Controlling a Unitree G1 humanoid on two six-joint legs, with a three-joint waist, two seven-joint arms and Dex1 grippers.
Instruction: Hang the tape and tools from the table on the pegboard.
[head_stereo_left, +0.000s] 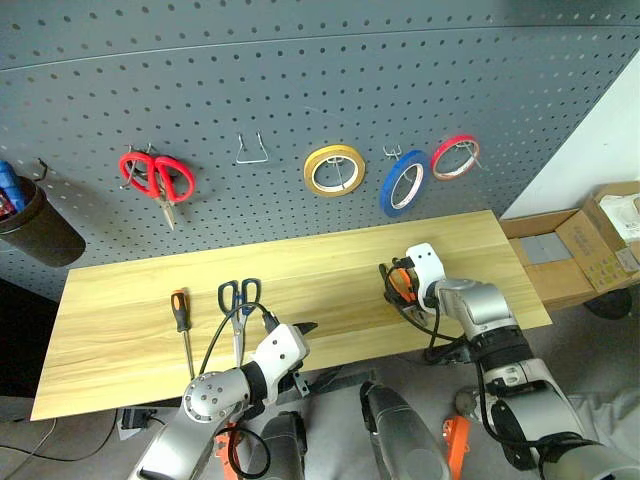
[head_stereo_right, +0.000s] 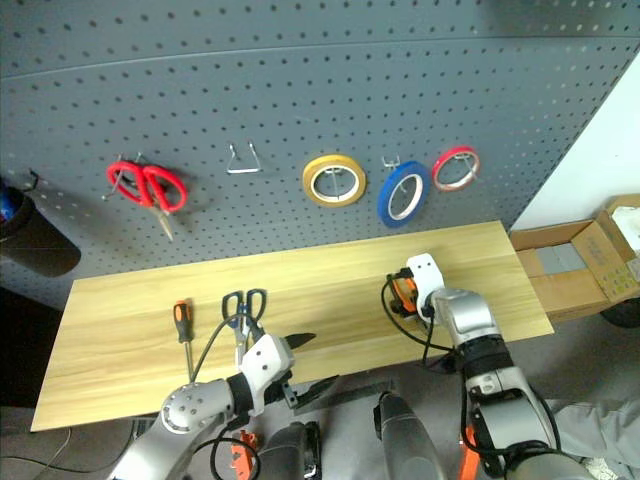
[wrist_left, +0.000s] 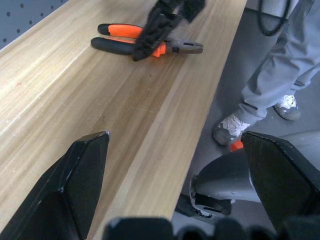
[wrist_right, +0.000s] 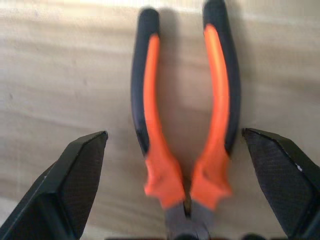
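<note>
The orange-and-black pliers (wrist_right: 185, 125) lie on the light wooden table (head_stereo_left: 330, 265) near its right end. My right gripper (wrist_right: 175, 137) is open and low over them, one finger on each side of the handles. The screwdriver (head_stereo_left: 181, 322) and the dark-handled scissors (head_stereo_left: 240, 302) lie toward the table's left front. My left gripper (head_stereo_left: 312, 352) is open and holds nothing at the table's front edge, right of the scissors. The blue tape (head_stereo_left: 404, 183) hangs on a hook of the grey pegboard (head_stereo_left: 300, 70).
On the pegboard hang red-handled scissors (head_stereo_left: 155, 178), a bare wire hook (head_stereo_left: 252, 150), a yellow tape ring (head_stereo_left: 334, 170) and a red tape ring (head_stereo_left: 455, 157). A dark cup (head_stereo_left: 35, 225) is at the far left. Cardboard boxes (head_stereo_left: 590, 245) stand off the right end. A person's leg (wrist_left: 270, 85) is by the table front.
</note>
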